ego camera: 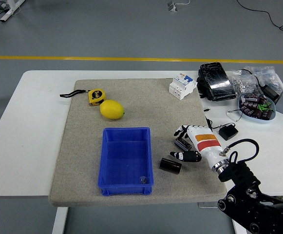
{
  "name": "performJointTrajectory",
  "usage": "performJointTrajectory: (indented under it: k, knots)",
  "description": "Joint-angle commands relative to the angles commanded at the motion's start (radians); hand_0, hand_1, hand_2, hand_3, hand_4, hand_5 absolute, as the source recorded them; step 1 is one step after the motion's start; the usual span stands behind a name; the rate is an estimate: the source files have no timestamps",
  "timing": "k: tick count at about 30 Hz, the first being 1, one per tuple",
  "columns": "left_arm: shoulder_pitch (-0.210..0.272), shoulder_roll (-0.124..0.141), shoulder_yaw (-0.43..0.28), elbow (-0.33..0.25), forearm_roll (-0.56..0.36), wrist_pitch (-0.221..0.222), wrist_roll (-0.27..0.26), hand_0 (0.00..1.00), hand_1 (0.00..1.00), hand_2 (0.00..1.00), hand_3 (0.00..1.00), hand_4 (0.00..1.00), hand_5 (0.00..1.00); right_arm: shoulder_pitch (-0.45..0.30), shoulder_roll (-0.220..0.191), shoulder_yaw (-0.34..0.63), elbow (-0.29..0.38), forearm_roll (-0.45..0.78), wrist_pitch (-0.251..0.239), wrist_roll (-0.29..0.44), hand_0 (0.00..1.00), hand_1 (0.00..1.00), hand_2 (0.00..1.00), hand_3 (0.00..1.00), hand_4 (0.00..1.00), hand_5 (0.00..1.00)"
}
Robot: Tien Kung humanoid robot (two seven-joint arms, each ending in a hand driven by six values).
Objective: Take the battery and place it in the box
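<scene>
The scene is lit brightly and evenly from overhead, and no single strong light source can be made out. Shadows are kept soft and short: a faint one is cast under the lemon [112, 109], and a thin dark edge is seen beneath the blue box [125, 160] along its near side. Mild glare is caught on the glossy black packet [214, 81] at the far right and on the white table [24, 131], which is nearly washed out. Focus is held sharp across the grey mat [141, 102]. A slight bowing of straight lines is noticed towards the picture's edges. Little motion blur is seen.
</scene>
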Motion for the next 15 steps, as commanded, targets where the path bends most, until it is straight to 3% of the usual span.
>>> performJointTrajectory:
  k: [15]
  knots:
    - [0.005,-0.002,-0.011,-0.001,0.019,-0.001,0.006,0.563,0.541,0.589,0.573,0.634,0.572,0.020,0.012,-0.020,-0.059,0.034,-0.006,0.013,0.422,0.441,0.454,0.516,0.922,0.284]
